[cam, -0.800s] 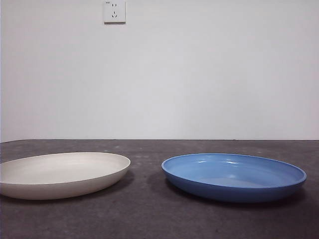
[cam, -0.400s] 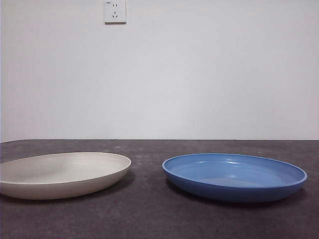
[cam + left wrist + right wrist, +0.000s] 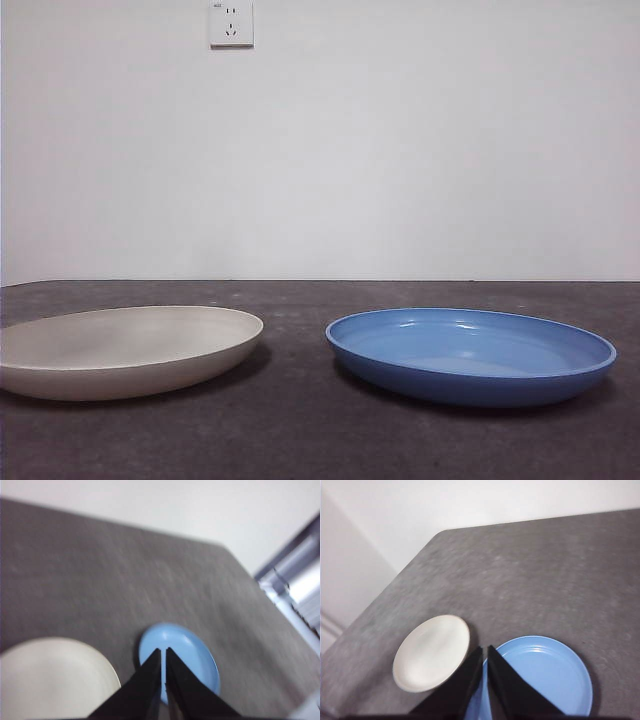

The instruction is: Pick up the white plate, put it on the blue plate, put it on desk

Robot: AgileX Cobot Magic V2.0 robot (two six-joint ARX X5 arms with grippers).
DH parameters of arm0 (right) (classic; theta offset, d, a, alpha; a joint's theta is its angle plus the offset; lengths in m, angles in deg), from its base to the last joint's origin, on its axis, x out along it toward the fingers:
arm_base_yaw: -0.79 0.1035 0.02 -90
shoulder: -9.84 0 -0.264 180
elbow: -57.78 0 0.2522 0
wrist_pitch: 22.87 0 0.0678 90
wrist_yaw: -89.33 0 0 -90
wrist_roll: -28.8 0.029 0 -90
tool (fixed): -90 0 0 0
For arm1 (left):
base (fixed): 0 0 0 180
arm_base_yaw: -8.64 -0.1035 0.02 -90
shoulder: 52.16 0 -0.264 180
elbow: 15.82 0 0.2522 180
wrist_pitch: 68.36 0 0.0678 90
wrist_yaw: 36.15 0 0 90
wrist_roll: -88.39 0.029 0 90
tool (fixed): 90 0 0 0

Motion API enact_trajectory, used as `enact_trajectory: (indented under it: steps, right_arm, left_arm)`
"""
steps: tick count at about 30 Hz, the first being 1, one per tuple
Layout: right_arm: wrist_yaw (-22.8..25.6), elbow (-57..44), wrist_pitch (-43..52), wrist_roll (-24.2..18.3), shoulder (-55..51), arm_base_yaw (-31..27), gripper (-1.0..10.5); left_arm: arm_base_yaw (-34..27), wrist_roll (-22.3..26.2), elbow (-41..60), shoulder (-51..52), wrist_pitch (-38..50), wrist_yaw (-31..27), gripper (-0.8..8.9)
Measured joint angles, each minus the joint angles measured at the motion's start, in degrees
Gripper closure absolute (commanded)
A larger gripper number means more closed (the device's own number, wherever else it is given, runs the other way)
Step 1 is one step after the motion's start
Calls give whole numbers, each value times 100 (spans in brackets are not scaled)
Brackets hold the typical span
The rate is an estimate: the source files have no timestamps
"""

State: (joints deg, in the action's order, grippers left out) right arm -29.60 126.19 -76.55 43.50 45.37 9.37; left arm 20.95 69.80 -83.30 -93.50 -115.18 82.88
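Observation:
The white plate (image 3: 125, 348) lies on the desk (image 3: 300, 430) at the left of the front view, and the blue plate (image 3: 470, 353) lies beside it at the right with a gap between them. Neither arm shows in the front view. In the left wrist view my left gripper (image 3: 164, 651) is shut and empty, high above the blue plate (image 3: 192, 655), with the white plate (image 3: 52, 677) off to one side. In the right wrist view my right gripper (image 3: 484, 649) is shut and empty, high above the gap between the white plate (image 3: 431, 651) and the blue plate (image 3: 542, 675).
A white wall with a power socket (image 3: 231, 23) stands behind the desk. The desk's edges (image 3: 380, 600) and a metal frame (image 3: 295, 580) beyond it show in the wrist views.

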Motion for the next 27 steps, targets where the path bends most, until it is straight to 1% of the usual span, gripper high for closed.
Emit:
enact_trajectory:
  steps: [3, 5, 9, 14, 15, 17, 18, 19, 20, 21, 22, 24, 25, 27]
  right_arm:
    - [-44, 227, -341, -264, 144, 186, 935]
    - [-208, 326, -560, -422, 247, 240, 936]
    - [-533, 350, -798, -643, 363, 240, 935]
    - [-542, 350, -815, -741, 345, 240, 935]
    - [-542, 350, -815, -743, 345, 240, 935]
    - [-542, 350, -815, -745, 345, 240, 921]
    - [-542, 350, -815, -745, 345, 240, 879]
    - [-542, 350, -815, -748, 348, 240, 797]
    - [-542, 350, -813, -750, 348, 240, 705]
    - [-542, 350, -813, -752, 350, 240, 590]
    - [-542, 350, -813, -752, 350, 240, 492]
    - [-542, 350, -813, -754, 350, 240, 378]
    - [-542, 350, -815, -752, 350, 240, 360]
    - [-542, 350, -815, -752, 350, 240, 357]
  left_arm:
    - [42, 323, -273, -282, -601, 245, 797]
    - [70, 549, -358, -417, -909, 328, 794]
    - [74, 780, -374, -431, -975, 400, 793]
    - [74, 933, -400, -396, -966, 407, 763]
    - [74, 951, -400, -398, -966, 409, 716]
    - [74, 973, -400, -398, -966, 411, 583]
    - [74, 977, -400, -398, -966, 411, 500]
    - [74, 979, -400, -398, -966, 411, 419]
    - [74, 988, -400, -398, -966, 411, 359]
    - [74, 1001, -400, -398, -966, 411, 300]
    - [74, 1016, -400, -398, -966, 411, 256]
    - [74, 1019, -400, -398, -964, 411, 189]
    - [74, 1016, -400, -398, -957, 411, 169]
    - [77, 1038, -402, -398, -951, 415, 156]
